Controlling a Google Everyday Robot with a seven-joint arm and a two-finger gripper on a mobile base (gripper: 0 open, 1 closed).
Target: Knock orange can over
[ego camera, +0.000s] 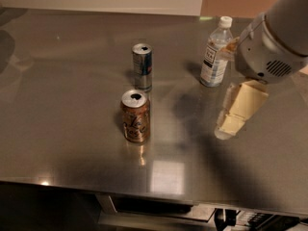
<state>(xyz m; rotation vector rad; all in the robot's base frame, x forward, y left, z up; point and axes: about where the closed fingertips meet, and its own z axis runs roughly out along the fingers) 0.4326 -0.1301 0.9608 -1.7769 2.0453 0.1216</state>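
Observation:
The orange can (pixel 135 116) stands upright on the steel table (pixel 67 143), near the front middle. It is copper-orange with dark cursive lettering and an opened silver top. My gripper (pixel 227 127) hangs from the grey arm (pixel 274 42) at the right, well above the table. It is well to the right of the orange can, about level with it, and holds nothing that I can see. It does not touch the can.
A slim silver-and-blue can (pixel 142 66) stands upright just behind the orange can. A clear water bottle (pixel 215 53) with a white cap stands at the back right, close to the arm. The table's front edge (pixel 144 192) runs below the cans.

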